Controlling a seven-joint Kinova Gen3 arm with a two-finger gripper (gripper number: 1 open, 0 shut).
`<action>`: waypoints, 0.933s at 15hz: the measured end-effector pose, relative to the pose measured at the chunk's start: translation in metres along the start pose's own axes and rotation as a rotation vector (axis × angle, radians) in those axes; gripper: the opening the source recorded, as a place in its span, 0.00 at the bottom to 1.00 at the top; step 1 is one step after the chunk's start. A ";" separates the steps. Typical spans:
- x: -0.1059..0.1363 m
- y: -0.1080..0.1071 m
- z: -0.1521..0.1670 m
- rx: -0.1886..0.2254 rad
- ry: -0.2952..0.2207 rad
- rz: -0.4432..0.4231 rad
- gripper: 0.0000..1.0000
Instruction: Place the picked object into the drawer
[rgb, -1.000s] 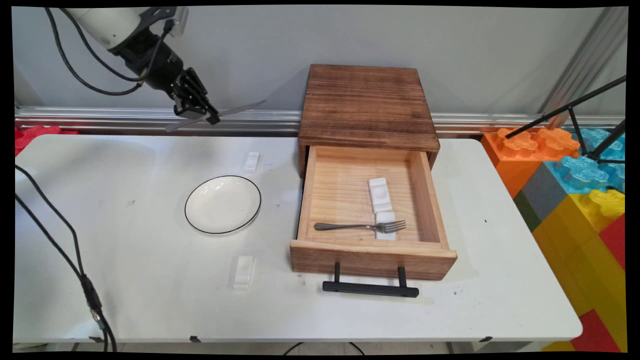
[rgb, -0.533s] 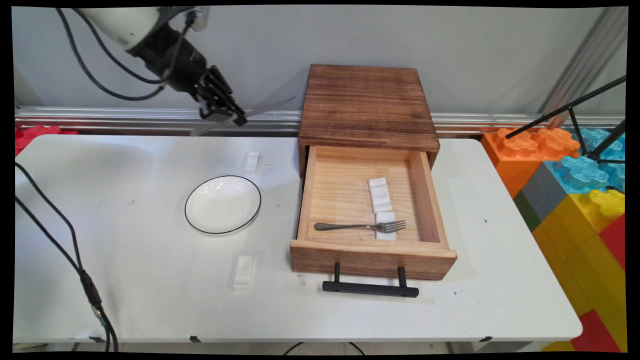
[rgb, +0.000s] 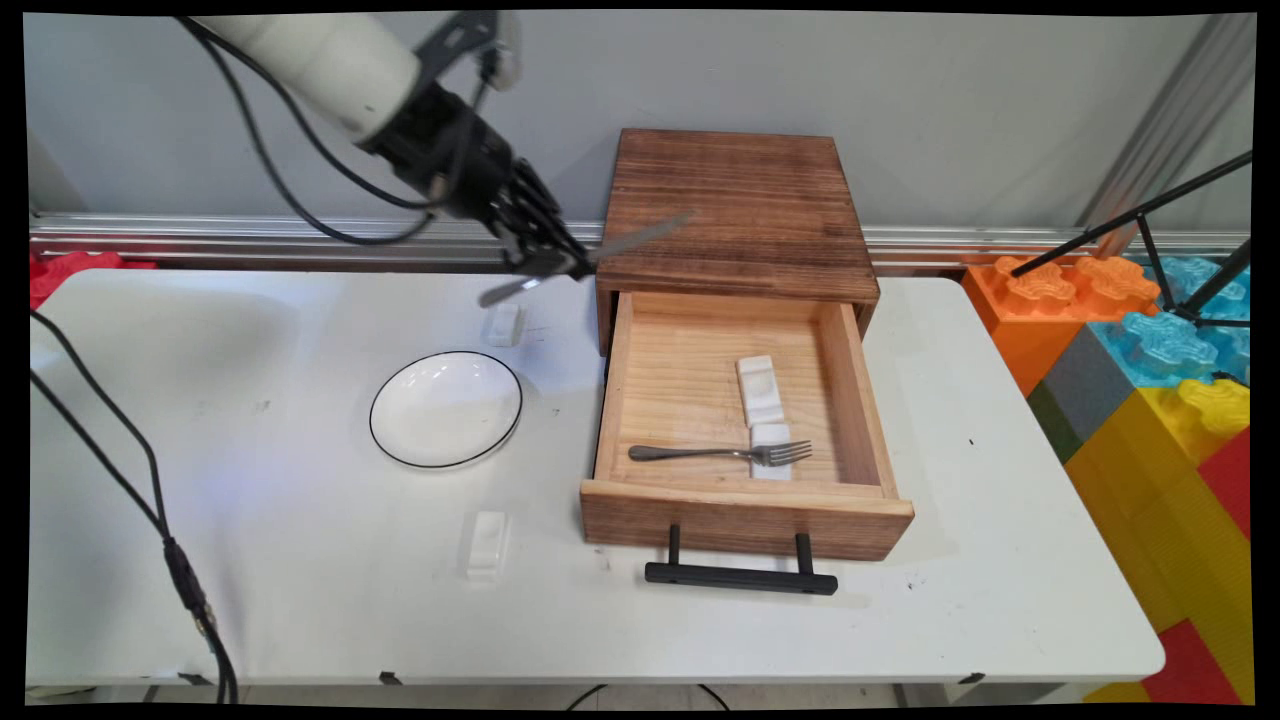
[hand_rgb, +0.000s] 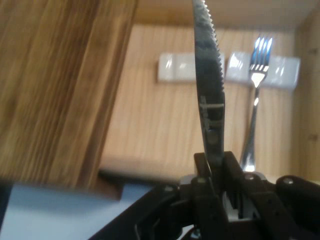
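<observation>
Wooden drawer (rgb: 850, 395) holds fork (rgb: 720, 453); hand (rgb: 560, 262) grips knife (rgb: 600, 255).

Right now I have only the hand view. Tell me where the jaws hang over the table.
Observer: The jaws, shut on the knife, hang above the table well in from its far edge, just left of the open drawer.
Operator: Report what lies under them.
Observer: A black-rimmed white plate lies on the table almost beneath the knife's handle end.
Operator: Name anything else on that side.
Observer: A small white rest sits farther from the camera than that plate, left of the open drawer.
</observation>
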 end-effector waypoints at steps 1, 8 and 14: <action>0.007 0.005 0.009 -0.011 0.012 0.007 0.00; 0.039 0.022 0.071 -0.053 0.065 0.049 0.00; 0.051 0.025 0.131 -0.069 0.081 0.087 0.00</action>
